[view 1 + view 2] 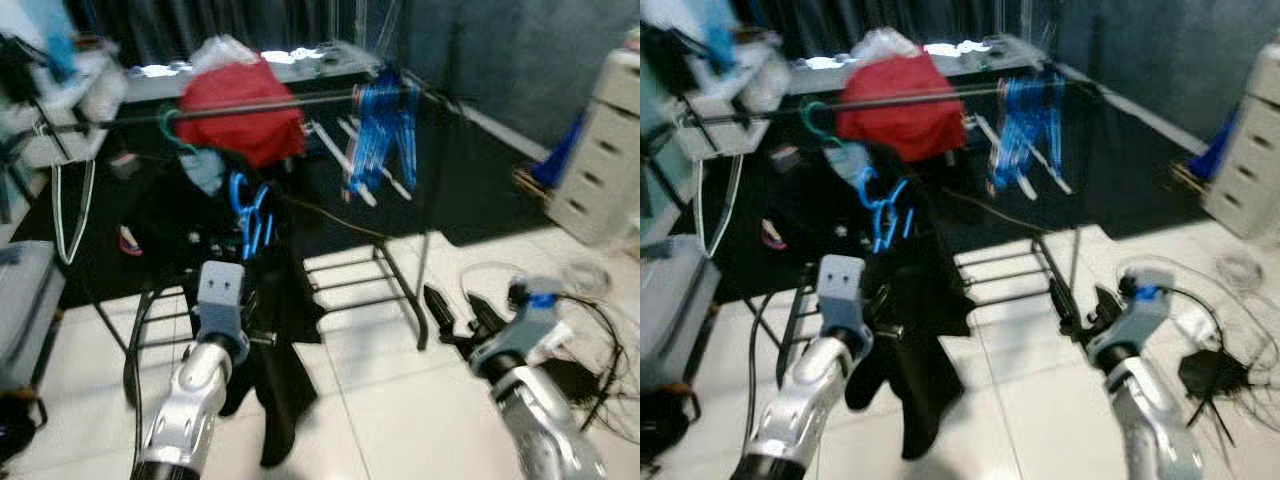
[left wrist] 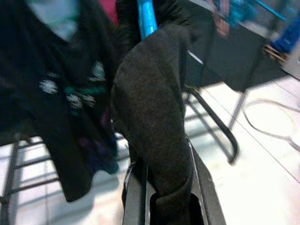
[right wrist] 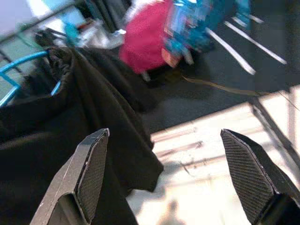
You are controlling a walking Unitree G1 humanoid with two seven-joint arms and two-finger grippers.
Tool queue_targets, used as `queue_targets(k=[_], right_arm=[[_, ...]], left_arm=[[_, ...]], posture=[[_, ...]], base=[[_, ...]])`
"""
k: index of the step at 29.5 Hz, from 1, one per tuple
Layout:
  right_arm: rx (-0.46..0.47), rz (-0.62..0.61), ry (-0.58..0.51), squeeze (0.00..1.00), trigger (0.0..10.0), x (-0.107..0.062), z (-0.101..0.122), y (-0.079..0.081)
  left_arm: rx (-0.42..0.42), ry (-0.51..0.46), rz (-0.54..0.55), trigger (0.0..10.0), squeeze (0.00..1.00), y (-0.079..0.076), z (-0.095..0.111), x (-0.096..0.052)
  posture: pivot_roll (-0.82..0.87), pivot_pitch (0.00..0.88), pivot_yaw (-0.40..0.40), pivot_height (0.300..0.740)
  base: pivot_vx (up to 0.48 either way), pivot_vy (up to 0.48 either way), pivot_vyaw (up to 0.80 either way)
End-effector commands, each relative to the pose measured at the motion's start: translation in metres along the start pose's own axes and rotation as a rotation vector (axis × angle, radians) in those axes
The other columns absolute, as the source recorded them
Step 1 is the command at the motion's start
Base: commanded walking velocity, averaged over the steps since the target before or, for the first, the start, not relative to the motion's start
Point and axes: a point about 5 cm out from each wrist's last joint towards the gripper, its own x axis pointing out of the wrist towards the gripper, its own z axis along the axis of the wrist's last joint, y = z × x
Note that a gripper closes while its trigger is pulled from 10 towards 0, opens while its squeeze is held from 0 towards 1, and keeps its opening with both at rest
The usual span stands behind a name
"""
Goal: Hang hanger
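A black garment (image 1: 283, 372) hangs on a blue hanger (image 1: 250, 214) in front of the clothes rack. My left gripper (image 2: 164, 187) is shut on a fold of this black cloth, below the hanger. The dark rail (image 1: 330, 98) runs across behind it, in front of a red garment (image 1: 245, 105), carrying a green hanger hook (image 1: 170, 125) and a bunch of blue hangers (image 1: 380, 135). My right gripper (image 1: 460, 310) is low at the right of the rack over the tiles, open and holding nothing; its fingers (image 3: 91, 173) stand wide apart.
The rack's lower frame and legs (image 1: 400, 285) stand between my arms. A white drawer unit (image 1: 605, 150) is at the right, and cables (image 1: 595, 300) lie on the tiles near my right arm. A grey box (image 1: 20, 300) sits at the left.
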Motion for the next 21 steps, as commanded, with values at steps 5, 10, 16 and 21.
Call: queue_targets(k=[5,10,16,21], right_arm=[[0.016,-0.027,-0.011,0.0,10.0,0.001,-0.002,0.001],[0.061,-0.026,0.0,0.0,10.0,0.001,-0.004,0.001],[0.064,-0.03,0.002,0.0,10.0,0.002,-0.003,0.001],[0.062,-0.06,-0.016,0.0,10.0,0.002,-0.003,0.0]], left_arm=[[0.001,-0.083,-0.027,10.0,0.0,-0.008,0.019,0.008],[-0.01,-0.091,-0.071,10.0,0.0,-0.018,0.021,0.012],[-0.038,-0.105,-0.167,10.0,0.0,-0.04,0.026,0.016],[-0.049,-0.091,-0.209,10.0,0.0,-0.054,0.025,0.017]], posture=[[-0.23,0.0,0.033,0.74],[-0.23,0.0,0.034,0.74],[-0.23,0.0,0.038,0.74],[-0.24,0.0,0.04,0.74]], base=[[0.48,0.0,0.0],[0.48,0.0,0.0],[0.48,0.0,0.0],[0.48,0.0,-0.48]])
